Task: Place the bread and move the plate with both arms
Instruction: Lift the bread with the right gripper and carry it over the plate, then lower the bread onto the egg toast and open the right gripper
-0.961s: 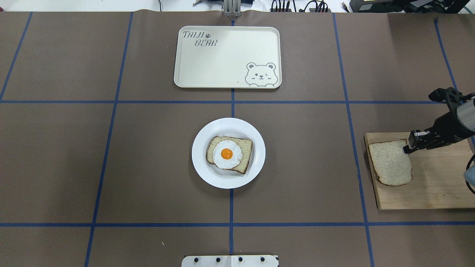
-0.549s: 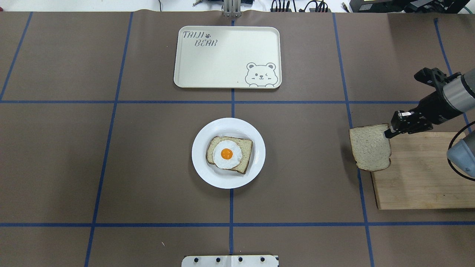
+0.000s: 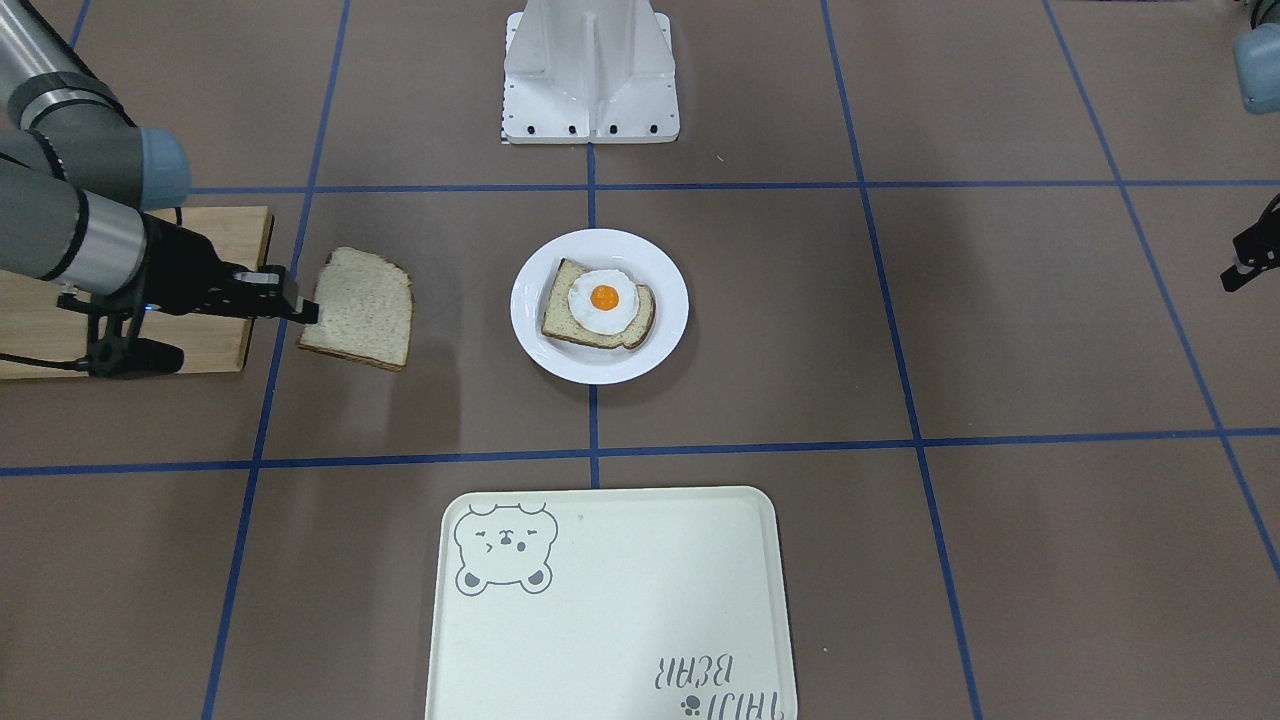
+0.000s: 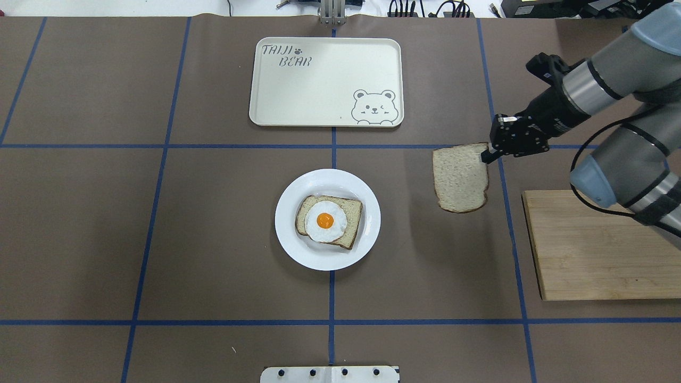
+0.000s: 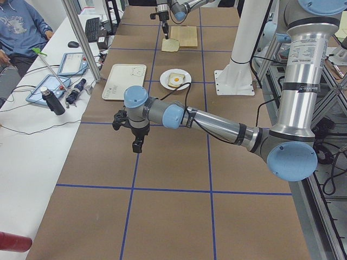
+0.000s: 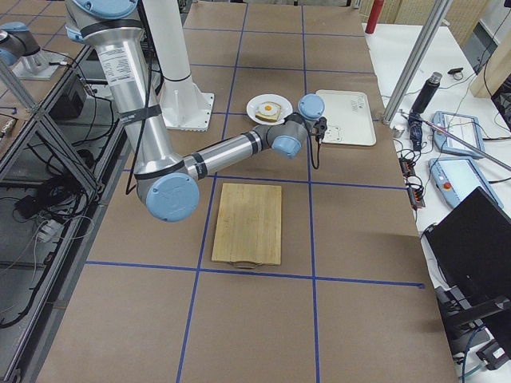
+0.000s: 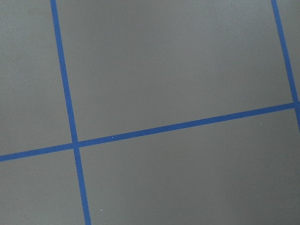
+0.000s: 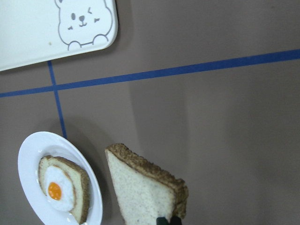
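My right gripper (image 4: 485,156) is shut on one edge of the plain bread slice (image 4: 460,178) and holds it in the air, to the right of the white plate (image 4: 287,234) and apart from it. In the front-facing view the bread (image 3: 360,320) hangs from the right gripper (image 3: 305,312), left of the plate (image 3: 535,330). The plate holds another slice topped with a fried egg (image 4: 325,220). The right wrist view shows the held bread (image 8: 140,187) beside the plate (image 8: 28,159). My left gripper (image 5: 138,143) hovers over bare table far from the plate; its jaw state is unclear.
A wooden cutting board (image 4: 601,250) lies at the right, with nothing on it. A cream bear tray (image 4: 324,80) lies beyond the plate. The white fixed stand (image 3: 590,70) is at the robot's side of the table.
My right gripper has lifted the bread off the cutting board and carried it left and farther from the robot, toward the plate. The plate and tray have not moved.
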Available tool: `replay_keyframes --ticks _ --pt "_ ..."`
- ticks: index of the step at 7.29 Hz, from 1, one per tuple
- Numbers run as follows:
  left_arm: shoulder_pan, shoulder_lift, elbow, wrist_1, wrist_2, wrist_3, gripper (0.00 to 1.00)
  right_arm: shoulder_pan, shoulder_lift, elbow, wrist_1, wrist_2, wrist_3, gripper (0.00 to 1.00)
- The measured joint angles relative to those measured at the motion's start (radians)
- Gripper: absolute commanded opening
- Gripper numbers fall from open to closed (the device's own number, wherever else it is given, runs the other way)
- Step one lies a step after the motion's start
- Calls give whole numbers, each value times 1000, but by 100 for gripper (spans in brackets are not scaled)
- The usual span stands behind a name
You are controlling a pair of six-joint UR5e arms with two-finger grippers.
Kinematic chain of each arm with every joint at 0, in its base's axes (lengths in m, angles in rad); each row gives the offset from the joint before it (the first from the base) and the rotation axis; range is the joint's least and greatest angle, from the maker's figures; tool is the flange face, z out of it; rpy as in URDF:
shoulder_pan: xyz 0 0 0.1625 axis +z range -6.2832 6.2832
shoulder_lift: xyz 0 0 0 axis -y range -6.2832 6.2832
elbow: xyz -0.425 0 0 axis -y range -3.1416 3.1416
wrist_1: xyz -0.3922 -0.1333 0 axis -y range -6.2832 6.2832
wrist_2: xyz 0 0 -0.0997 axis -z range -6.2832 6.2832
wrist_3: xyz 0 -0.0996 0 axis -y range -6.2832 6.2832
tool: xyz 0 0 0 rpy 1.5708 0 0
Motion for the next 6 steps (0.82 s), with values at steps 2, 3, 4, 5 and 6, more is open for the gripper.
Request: replay_keyframes --ticks 2,3,4,5,6 --pt "0 2 0 -1 0 0 98 -94 134 -52 1 -32 87 0" --pt "0 3 0 -1 0 0 98 -147 183 -71 1 -64 105 0" --pt "0 4 1 -1 0 0 98 -197 222 -87 2 -106 122 0" --pt "-1 8 -2 -1 0 0 98 -239 247 -96 2 -155 147 0" --pt "0 15 -6 -2 0 0 98 -275 260 -101 3 -202 172 0"
